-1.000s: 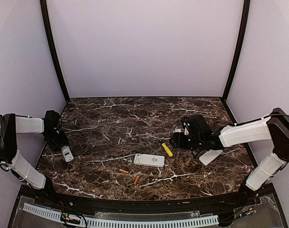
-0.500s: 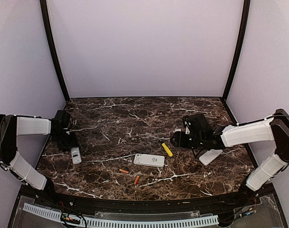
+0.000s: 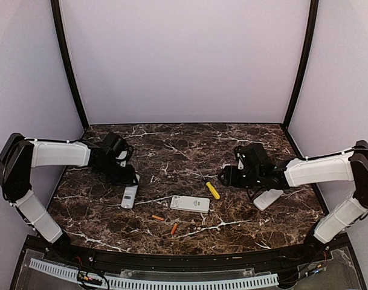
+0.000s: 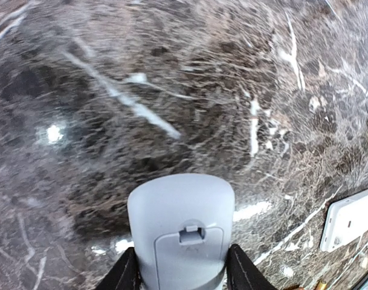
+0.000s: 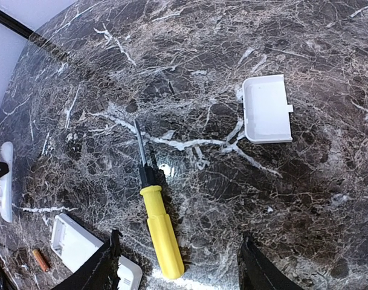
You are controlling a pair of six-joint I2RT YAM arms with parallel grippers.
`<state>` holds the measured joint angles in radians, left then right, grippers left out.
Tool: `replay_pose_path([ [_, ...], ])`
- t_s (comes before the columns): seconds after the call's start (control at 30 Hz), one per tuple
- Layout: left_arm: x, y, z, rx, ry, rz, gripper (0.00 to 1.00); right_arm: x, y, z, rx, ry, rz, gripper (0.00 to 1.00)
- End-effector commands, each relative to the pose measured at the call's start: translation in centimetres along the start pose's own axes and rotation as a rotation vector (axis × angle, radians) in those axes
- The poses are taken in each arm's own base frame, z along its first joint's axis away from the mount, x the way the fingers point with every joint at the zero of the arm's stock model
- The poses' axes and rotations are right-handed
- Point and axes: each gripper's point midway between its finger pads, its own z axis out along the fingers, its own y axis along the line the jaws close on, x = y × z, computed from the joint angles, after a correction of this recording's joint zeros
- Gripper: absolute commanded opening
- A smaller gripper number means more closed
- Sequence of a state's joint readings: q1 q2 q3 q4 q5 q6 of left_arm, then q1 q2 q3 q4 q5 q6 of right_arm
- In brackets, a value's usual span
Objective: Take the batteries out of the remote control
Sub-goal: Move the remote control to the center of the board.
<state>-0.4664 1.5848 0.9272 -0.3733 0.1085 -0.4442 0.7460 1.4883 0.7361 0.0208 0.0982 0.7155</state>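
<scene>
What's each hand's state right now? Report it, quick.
Left hand: closed on the grey remote.
Right hand: open, empty, above the yellow screwdriver.

A yellow-handled screwdriver [image 5: 162, 232] lay on the marble table [image 5: 329, 199] beneath the right gripper [image 5: 180, 241], fingers parted. A white cover [image 5: 267, 109] lay apart. A white remote [image 5: 75, 244] and seemingly one orange battery [image 5: 40, 260] sat lower left.

Two small orange batteries [image 3: 158, 217] lay loose on the table [image 3: 171, 151], just in front of the flat white remote [image 3: 190, 203]. The nearer battery [image 3: 174, 229] lay slantwise. A grey remote [image 3: 129, 196], its battery door shut, sat gripped in the left tool [image 4: 180, 269].
</scene>
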Motion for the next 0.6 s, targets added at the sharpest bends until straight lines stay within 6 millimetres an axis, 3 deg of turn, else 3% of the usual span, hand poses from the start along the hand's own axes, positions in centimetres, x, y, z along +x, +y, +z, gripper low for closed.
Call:
replay_pose_path([
  [0.0,0.3,-3.5,1.5,0.044,0.058,0.163,0.29,-0.9,-0.1,-0.9,0.006,-0.029,0.017,0.64],
  [0.07,0.5,-4.9,2.2,0.04,0.065,0.236,0.29,-0.5,-0.4,-1.1,0.018,-0.015,0.02,0.64],
  [0.23,0.0,-6.3,3.0,0.035,0.064,0.337,0.3,-0.7,-0.3,-1.7,0.014,-0.022,0.035,0.64],
  [0.33,0.7,-7.2,3.4,0.04,0.089,0.416,0.32,-0.8,-0.1,-1.8,0.008,-0.02,0.036,0.64],
  [0.47,0.9,-7.7,3.6,0.026,0.085,0.449,0.38,-1.3,0.6,-1.9,-0.012,-0.019,0.03,0.64],
  [0.57,0.3,-7.2,3.1,-0.009,0.046,0.438,0.51,-1.6,1.4,-1.9,-0.037,-0.016,0.013,0.64],
])
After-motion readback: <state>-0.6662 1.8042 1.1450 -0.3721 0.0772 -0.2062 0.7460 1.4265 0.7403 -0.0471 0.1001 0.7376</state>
